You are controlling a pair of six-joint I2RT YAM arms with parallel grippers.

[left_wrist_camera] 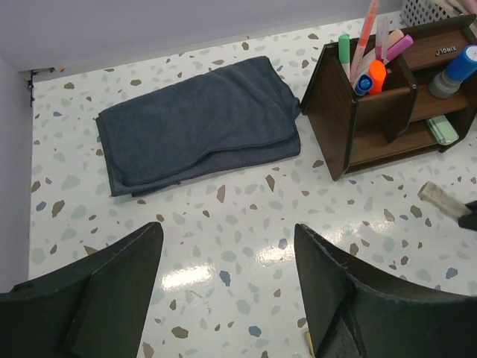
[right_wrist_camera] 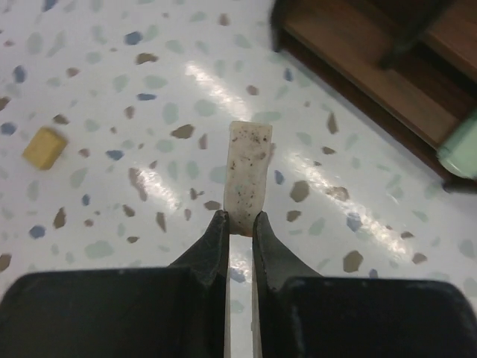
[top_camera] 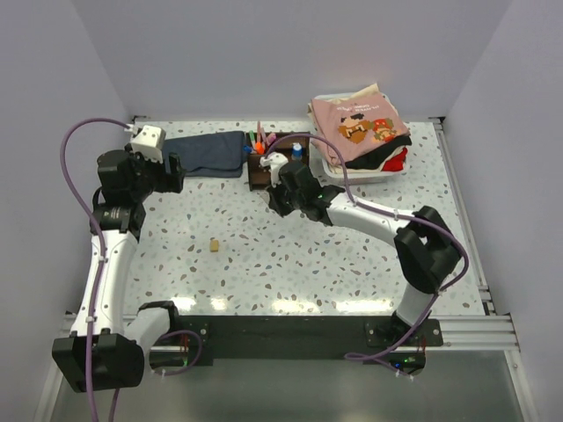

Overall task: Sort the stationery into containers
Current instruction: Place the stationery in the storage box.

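Observation:
My right gripper (right_wrist_camera: pixel 238 220) is shut on a dirty white eraser (right_wrist_camera: pixel 248 168) and holds it above the floor just in front of the dark brown organiser (right_wrist_camera: pixel 373 60). In the top view this gripper (top_camera: pixel 275 204) is at the organiser's (top_camera: pixel 258 171) near side. A tan eraser (top_camera: pixel 214 245) lies loose on the table and also shows in the right wrist view (right_wrist_camera: pixel 45 147). The organiser (left_wrist_camera: pixel 350 127) holds several pens (left_wrist_camera: pixel 369 52), a blue-capped bottle (left_wrist_camera: pixel 455 71) and a pale green eraser (left_wrist_camera: pixel 442 129). My left gripper (left_wrist_camera: pixel 227 261) is open and empty, above the table near the cloth.
A dark blue folded cloth (top_camera: pixel 207 151) lies left of the organiser. A white bin with pink clothes (top_camera: pixel 361 132) stands at the back right. Walls close in the table on three sides.

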